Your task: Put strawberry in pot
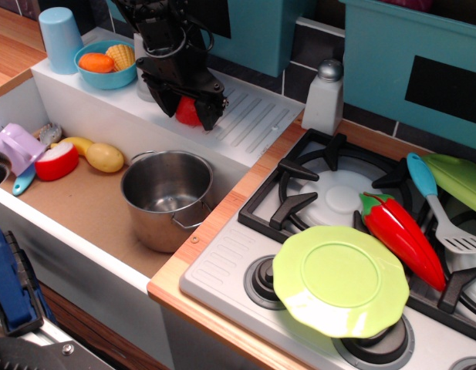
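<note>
The small red strawberry lies on the white ribbed drainboard behind the sink. My black gripper is down over it, one finger on each side, and both fingers look pressed against it. The strawberry still rests on the drainboard. The shiny steel pot stands empty in the sink, in front of and below the gripper.
A blue bowl with toy food and a blue cup stand on the ledge to the left. A red-rimmed half fruit, a banana and a potato lie in the sink. A salt shaker, red pepper, green plate and spatula are at the stove.
</note>
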Tool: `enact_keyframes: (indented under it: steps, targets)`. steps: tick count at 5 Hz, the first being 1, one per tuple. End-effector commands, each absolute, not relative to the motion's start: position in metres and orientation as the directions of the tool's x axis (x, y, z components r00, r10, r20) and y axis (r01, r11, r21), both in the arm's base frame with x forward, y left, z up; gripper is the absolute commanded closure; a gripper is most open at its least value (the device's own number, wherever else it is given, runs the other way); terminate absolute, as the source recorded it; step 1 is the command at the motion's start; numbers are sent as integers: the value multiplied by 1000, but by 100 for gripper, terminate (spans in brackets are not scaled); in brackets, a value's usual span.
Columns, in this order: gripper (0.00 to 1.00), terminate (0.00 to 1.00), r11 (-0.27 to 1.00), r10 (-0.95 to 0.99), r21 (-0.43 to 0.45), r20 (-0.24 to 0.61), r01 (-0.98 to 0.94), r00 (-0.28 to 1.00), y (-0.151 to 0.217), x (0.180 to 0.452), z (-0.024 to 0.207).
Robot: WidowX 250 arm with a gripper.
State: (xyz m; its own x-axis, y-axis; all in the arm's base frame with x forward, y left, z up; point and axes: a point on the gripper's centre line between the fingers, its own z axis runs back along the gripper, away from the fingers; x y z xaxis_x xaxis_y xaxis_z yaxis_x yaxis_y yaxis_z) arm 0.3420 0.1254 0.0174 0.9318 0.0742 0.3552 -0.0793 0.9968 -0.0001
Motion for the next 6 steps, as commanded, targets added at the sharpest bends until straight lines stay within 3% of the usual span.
enact_keyframes:
  steps: [1, 4, 5, 6]
  targets:
    - [100, 0, 993, 101, 19, 403, -119, 909, 124, 342, 33]
    - [100, 0, 954, 261, 63, 311, -293, 914, 119, 302, 46]
    - [100, 0, 949, 281, 57, 297, -310, 913, 121, 288, 39]
    - [0, 0, 972, 210, 33, 315, -232, 926, 122, 279, 37]
